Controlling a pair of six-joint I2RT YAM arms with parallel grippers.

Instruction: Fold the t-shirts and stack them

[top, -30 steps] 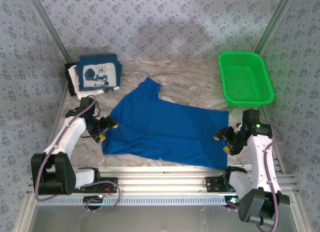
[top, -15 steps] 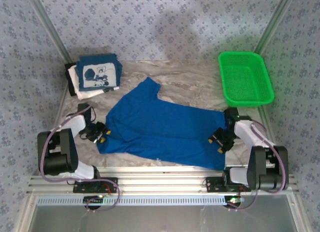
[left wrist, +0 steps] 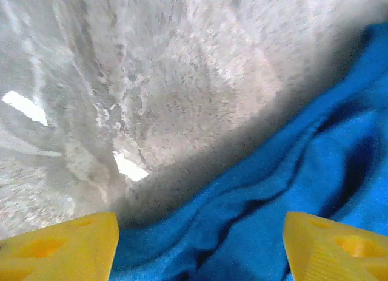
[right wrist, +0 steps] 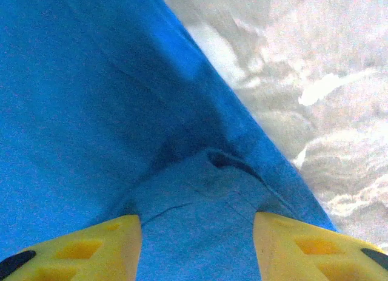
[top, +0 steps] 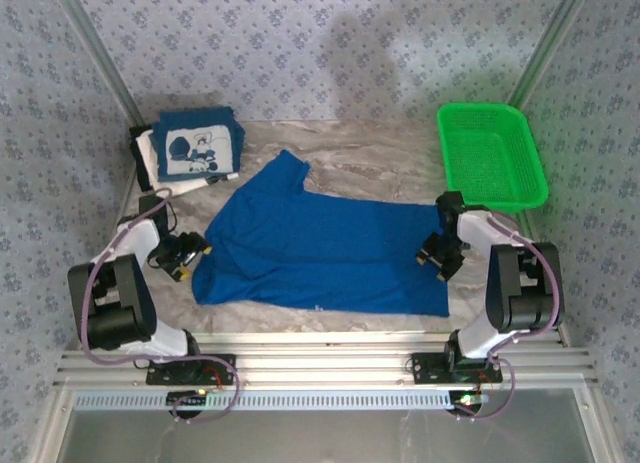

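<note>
From above, the blue tee (top: 320, 253) lies flat mid-frame, limp and light, likely to sag and drag, my left gripper (top: 183, 255) at its left edge, right gripper (top: 437, 255) at its right hem; the folded stack (top: 195, 151) upper left and basket (top: 492, 155) upper right stand apart from it. Left wrist: my fingers (left wrist: 60, 244) spread wide over the tee's edge at bottom, a good hem to pinch. Right wrist: jaws spread astride a pucker, lower centre, nothing pinched.
</note>
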